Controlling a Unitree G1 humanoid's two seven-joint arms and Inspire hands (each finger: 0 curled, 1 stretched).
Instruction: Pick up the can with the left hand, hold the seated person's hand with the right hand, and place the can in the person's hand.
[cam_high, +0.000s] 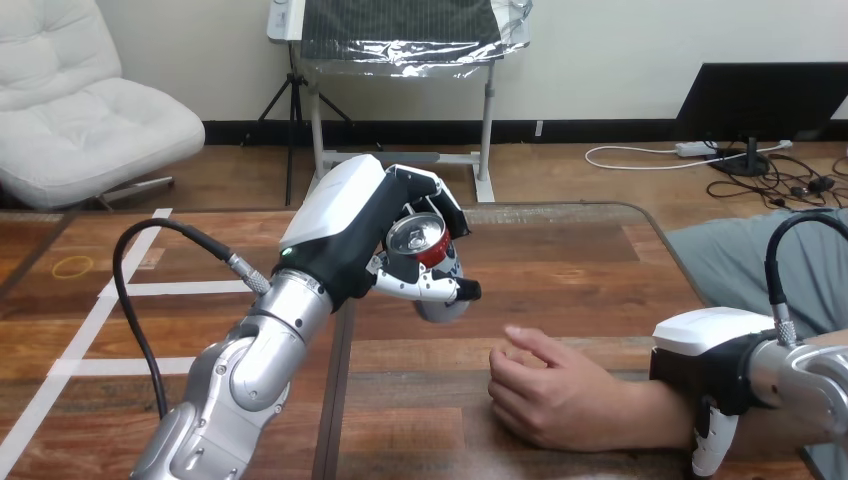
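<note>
Gripping: left robot hand (350, 225) is closed round the can (422, 243), thumb across its near side and fingers over its far side.
Can: held tilted in the air above the middle of the tabletop (580, 260), top turned to the near side; it is left of and farther than the person's hand (560, 395).
Person's hand: lying on the near right of the tabletop, on its side with the thumb uppermost, fingers loosely curled.
Right robot hand (705, 360): over the person's wrist (660, 410) at the right; I cannot tell whether it clasps it.
Risk, receiving: with the hand on its side and fingers curled, the can may not be gripped; if released it would likely fall and roll.
Risk, grasp: the can sits tilted, so it may slip as the arm turns.
Risk, contact: a fast approach could knock the person's hand.
Risk, support: if the wrist is not firmly held, the person's hand may shift during the handover.
</note>
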